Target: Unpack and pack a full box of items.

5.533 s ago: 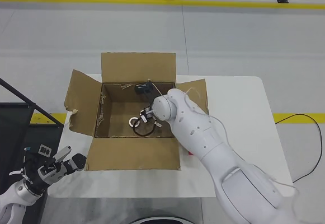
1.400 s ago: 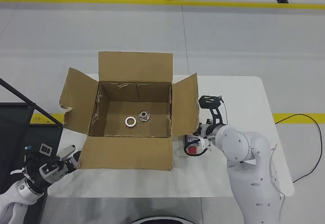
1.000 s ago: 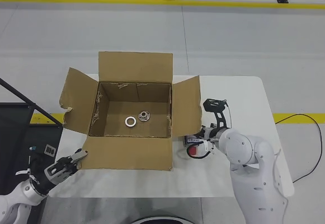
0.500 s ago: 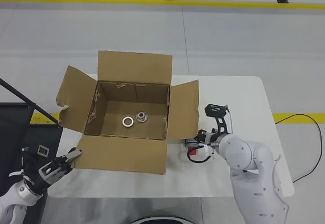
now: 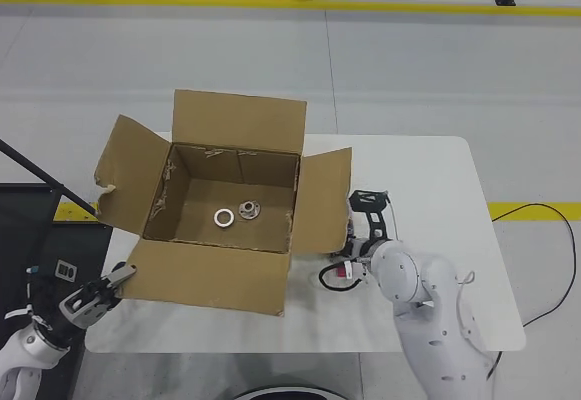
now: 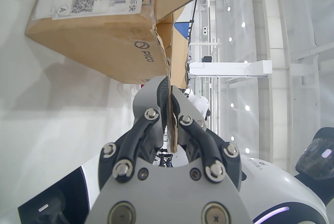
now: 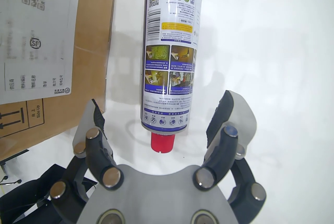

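Observation:
The open cardboard box [image 5: 210, 275] stands left of the table's middle, turned a little. On its floor lie a metal ring [image 5: 226, 215] and a small metal part [image 5: 247, 210]. My left gripper [image 5: 113, 284] is shut on the corner of the box's front flap [image 6: 171, 115]. A white spray can [image 7: 171, 53] with a red cap [image 7: 162, 143] lies on the table right beside the box [image 7: 52, 40]. My right gripper [image 7: 161, 107] is open, low over the table, its fingers on either side of the can's cap end. In the top view the can [image 5: 348, 266] is mostly hidden under that arm.
A black bracket-like item [image 5: 368, 200] with a black cable [image 5: 328, 282] is part of my right arm's wrist. The white table [image 5: 440, 190] has bare room at the right and back right.
My right arm left the box and came down beside it at the spray can. My left gripper closed on the front flap, and the box slid and turned toward the table's left front.

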`<move>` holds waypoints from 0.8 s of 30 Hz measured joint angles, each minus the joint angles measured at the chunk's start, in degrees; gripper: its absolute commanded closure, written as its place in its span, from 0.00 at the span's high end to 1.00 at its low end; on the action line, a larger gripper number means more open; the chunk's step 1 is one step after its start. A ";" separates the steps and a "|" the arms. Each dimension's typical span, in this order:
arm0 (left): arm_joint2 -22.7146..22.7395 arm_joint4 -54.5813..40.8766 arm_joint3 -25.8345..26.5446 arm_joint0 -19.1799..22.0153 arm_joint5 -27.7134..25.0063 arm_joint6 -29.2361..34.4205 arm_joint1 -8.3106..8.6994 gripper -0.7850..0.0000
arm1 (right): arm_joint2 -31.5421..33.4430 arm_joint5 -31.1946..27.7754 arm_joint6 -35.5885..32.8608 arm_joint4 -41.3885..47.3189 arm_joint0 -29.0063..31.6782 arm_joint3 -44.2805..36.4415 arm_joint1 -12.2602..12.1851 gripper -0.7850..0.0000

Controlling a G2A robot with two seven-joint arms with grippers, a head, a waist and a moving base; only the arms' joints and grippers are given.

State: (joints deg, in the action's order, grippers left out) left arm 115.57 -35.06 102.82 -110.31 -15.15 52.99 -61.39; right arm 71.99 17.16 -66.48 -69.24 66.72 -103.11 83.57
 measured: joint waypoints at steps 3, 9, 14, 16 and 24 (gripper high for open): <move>0.18 -0.28 0.01 -0.29 -0.20 -0.51 -0.09 0.00 | -0.18 1.19 2.39 0.68 0.85 0.31 0.09 0.96; 0.29 -0.53 0.03 -0.56 -0.47 -1.02 -0.25 0.00 | -0.91 2.45 6.08 0.47 2.20 0.52 0.15 0.95; 0.25 -0.64 0.09 -0.60 -0.60 -1.15 -0.34 0.00 | -2.23 2.01 6.18 -1.67 1.73 1.76 0.12 0.98; 0.23 -0.77 0.06 -0.62 -0.64 -1.18 -0.39 0.00 | -2.75 1.67 5.59 -2.46 1.13 2.63 0.11 0.98; 0.52 -1.03 -0.03 -0.83 -0.75 -1.32 -0.54 0.00 | -4.32 -0.05 3.74 -3.85 -1.47 5.77 0.22 0.96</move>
State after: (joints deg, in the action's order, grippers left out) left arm 116.09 -36.09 102.79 -111.15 -15.90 51.67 -61.92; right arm 67.67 17.11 -62.74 -73.09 65.25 -97.34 83.79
